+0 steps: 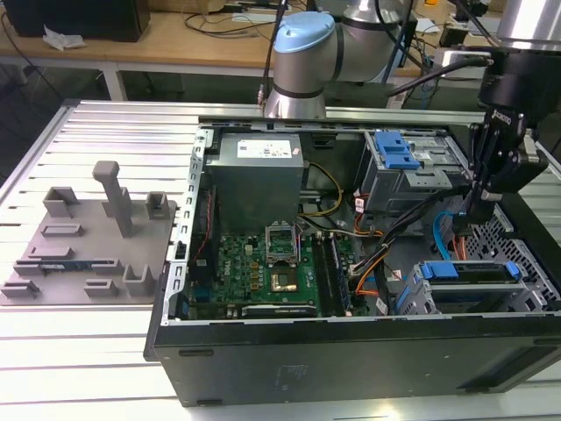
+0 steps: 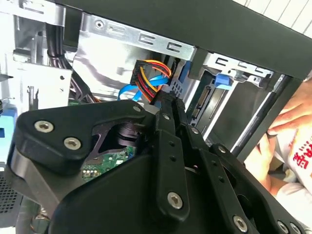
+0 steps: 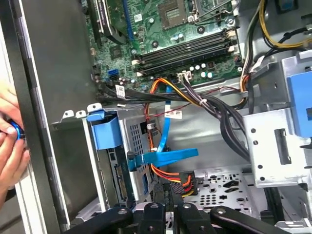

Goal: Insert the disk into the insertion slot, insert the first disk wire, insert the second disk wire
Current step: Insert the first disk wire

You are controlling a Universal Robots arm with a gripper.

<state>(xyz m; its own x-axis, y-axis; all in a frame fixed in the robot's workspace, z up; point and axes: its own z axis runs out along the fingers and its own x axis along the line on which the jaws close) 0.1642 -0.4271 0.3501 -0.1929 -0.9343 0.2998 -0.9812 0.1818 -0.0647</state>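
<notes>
Novice: Disk (image 1: pixel 438 270) first. Where does it sit?

Fitter: Pushed into the slot (image 1: pixel 416 303), the low grey cage at the near end of the case (image 1: pixel 351 360), on the exterior view's right. Its blue frame shows at the cage's edge. In the first wrist view a flat blue wire (image 3: pixel 165 124) ends in an angled plug at the disk's back edge, so I judge that wire is in.

Novice: And the tool (image 1: pixel 480 210)?

Fitter: It hangs just above the gap between the slot and the taller cage (image 1: pixel 399 162) farther back. In the second wrist view its fingers (image 2: pixel 165 141) lie together. The black plug (image 2: pixel 146 78) with red, yellow and orange wires is right at their tips. Whether they pinch it, I cannot tell.

Novice: How is this step done well?

Fitter: Keep the plug square to the disk's socket, beside the blue one. Push straight along the disk, not down. Let the coloured wires trail behind, away from the blue wire.

Novice: Room to move?

Fitter: Tight. Cage walls stand on both sides and the perforated floor (image 3: pixel 219 187) lies beneath. Loose black cables (image 3: pixel 229 126) run toward the circuit board (image 1: pixel 272 263). The open room is upward. A person's hand (image 3: pixel 7 141) is at the outer side of the near case wall, so stay inside it.
</notes>
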